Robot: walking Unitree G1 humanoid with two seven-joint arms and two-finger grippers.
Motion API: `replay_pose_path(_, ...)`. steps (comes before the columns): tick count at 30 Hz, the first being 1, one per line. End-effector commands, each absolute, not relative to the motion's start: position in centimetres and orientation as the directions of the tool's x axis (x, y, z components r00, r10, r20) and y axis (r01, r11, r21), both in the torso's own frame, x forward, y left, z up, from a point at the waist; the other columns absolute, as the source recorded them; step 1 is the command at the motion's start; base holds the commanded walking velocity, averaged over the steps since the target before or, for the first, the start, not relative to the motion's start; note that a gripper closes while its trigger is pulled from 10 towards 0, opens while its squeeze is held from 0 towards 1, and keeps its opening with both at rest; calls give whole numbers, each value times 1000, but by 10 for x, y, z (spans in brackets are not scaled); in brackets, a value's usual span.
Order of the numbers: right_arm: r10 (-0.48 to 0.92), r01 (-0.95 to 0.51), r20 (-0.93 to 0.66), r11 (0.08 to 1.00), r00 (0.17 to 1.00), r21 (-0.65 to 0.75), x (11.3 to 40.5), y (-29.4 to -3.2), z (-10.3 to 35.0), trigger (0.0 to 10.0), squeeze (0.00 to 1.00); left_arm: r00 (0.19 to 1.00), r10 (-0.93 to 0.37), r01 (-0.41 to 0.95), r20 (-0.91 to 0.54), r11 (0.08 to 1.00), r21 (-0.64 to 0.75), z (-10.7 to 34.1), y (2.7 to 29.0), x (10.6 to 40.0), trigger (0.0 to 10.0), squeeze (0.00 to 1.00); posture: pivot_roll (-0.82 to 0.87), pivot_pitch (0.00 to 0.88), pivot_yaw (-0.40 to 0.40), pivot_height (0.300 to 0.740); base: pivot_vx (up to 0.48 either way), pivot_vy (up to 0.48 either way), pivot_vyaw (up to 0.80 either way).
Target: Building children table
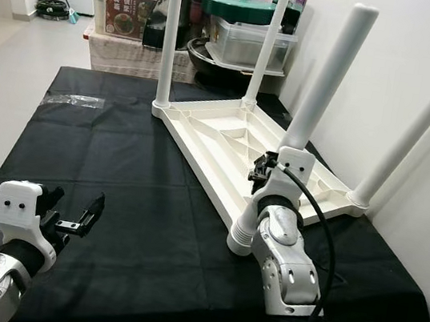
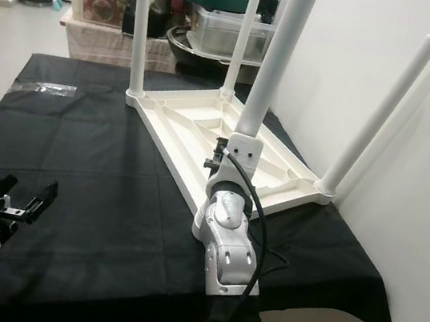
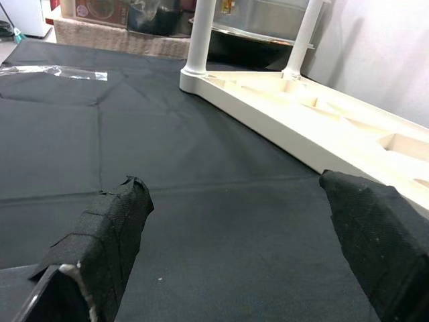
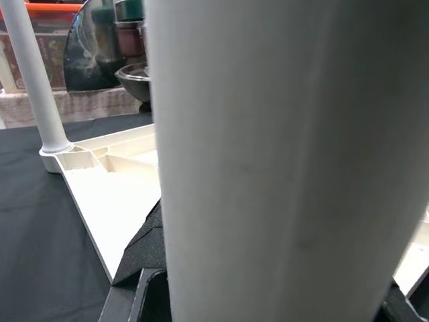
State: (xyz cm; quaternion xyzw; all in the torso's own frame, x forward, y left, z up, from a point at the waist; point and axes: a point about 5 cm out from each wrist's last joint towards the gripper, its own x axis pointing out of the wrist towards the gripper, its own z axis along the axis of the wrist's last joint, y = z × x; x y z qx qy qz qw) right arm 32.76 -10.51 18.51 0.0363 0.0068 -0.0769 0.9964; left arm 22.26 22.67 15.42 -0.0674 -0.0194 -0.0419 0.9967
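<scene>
Black cloth (image 1: 117, 163) | right claw (image 1: 266, 173) grips near leg (image 1: 323, 88) | left claw (image 1: 69, 216) agape, low

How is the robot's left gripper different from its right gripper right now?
The left gripper is open with nothing between its fingers; the right gripper is shut on the near white table leg. The left gripper hovers low over the black cloth, apart from the upside-down tabletop; the right gripper is raised at the tabletop's near corner. Both have black fingers and white wrist housings.
</scene>
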Motion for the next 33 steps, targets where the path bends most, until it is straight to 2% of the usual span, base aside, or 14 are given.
replay_pose_path(1,-226,236,-165,971,960,40,326,-118,159,10000,0,996,-84,87,32,989,-116,151,228,224,10000,0,-9,0,-78,740,0,0,0)
replay_pose_path(17,-217,226,-139,972,966,56,326,-117,170,10000,0,996,-84,88,35,989,-120,151,227,225,10000,0,-12,0,-81,740,0,0,0)
replay_pose_path(18,-217,226,-138,972,966,57,326,-117,170,10000,122,996,-85,89,35,989,-120,151,227,225,10000,0,-12,0,-81,740,0,0,0)
replay_pose_path(19,-221,230,-128,971,967,61,326,-119,172,10000,706,996,-86,89,35,989,-121,150,226,225,10000,0,-13,0,-79,740,0,0,0)
replay_pose_path(20,-225,234,-112,970,968,69,326,-120,175,10000,1000,996,-86,90,35,989,-121,150,226,225,10000,0,-15,0,-80,740,0,0,0)
replay_pose_path(33,-190,188,14,977,982,103,325,-121,203,10000,1000,995,-91,95,34,988,-121,150,226,225,10000,0,-22,0,-75,740,0,0,0)
